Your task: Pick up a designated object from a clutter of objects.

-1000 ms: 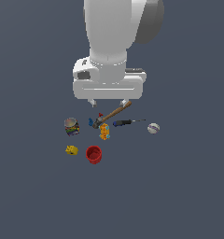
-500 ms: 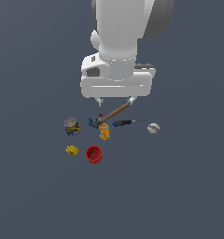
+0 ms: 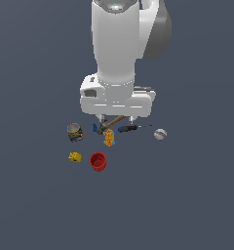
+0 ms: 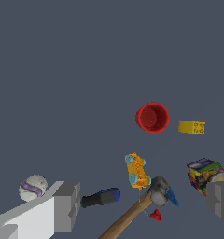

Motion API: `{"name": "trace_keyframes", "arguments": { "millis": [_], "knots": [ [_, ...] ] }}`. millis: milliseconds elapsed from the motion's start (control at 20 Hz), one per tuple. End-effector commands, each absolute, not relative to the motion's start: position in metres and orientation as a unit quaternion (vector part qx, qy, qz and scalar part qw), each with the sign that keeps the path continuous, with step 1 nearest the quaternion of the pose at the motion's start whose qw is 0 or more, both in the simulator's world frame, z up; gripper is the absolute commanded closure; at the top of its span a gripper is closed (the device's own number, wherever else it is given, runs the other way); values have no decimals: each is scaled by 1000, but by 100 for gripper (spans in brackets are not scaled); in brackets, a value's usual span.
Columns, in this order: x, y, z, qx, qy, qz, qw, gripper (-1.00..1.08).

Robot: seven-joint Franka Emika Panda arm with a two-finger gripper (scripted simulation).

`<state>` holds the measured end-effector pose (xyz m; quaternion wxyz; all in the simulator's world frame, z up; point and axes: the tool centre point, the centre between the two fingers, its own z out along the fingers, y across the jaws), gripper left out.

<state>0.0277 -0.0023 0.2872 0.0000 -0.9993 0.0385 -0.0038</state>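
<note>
Red cup [image 3: 98,161] noted nearest the exterior camera, upright on the floor, mouth up, hollow interior visible from the wrist view [image 4: 152,117]; taken as landmark for all that follows. Yellow lump [image 3: 75,156] just beside the cup on the exterior view's left, apart from it, no contact. Orange-blue toy [image 3: 108,137] behind the cup, near, with clear floor between. Labelled can [image 3: 74,132] behind and toward the exterior view's left of the cup, upright, well apart. Hammer [image 3: 111,122] and blue-handled screwdriver [image 3: 127,128] farther behind the cup, beyond the toy, lying flat; hammer head close to the toy in the wrist view. White ball [image 3: 160,134] behind and well off to the exterior view's right of the cup. Gripper [image 3: 115,119] farthest back, hanging over the hammer, well short of the cup and above the clutter; fingers [image 4: 66,206] spread wide at the two edges of the wrist view, nothing between them. Judged handling: cup likely light, rigid, thin-walled, smooth and somewhat slippery; slight taper liable to let it slide downward out of a pinch across the outside. Recommended hold: one finger inside the mouth and one outside, closing on the rim wall, on the side away from the yellow lump; alternatively across the full width just under the rim. Tipping risk if struck off-centre on descent.
</note>
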Motion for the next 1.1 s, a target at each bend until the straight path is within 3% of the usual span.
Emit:
{"name": "trace_keyframes", "arguments": {
  "millis": [0,600,1050],
  "knots": [
    [35,-9,270,-998,68,-3,2,-92],
    [69,-58,155,-967,253,0,6,-92],
    [74,-82,105,-945,328,0,1,-92]
  ]
}}
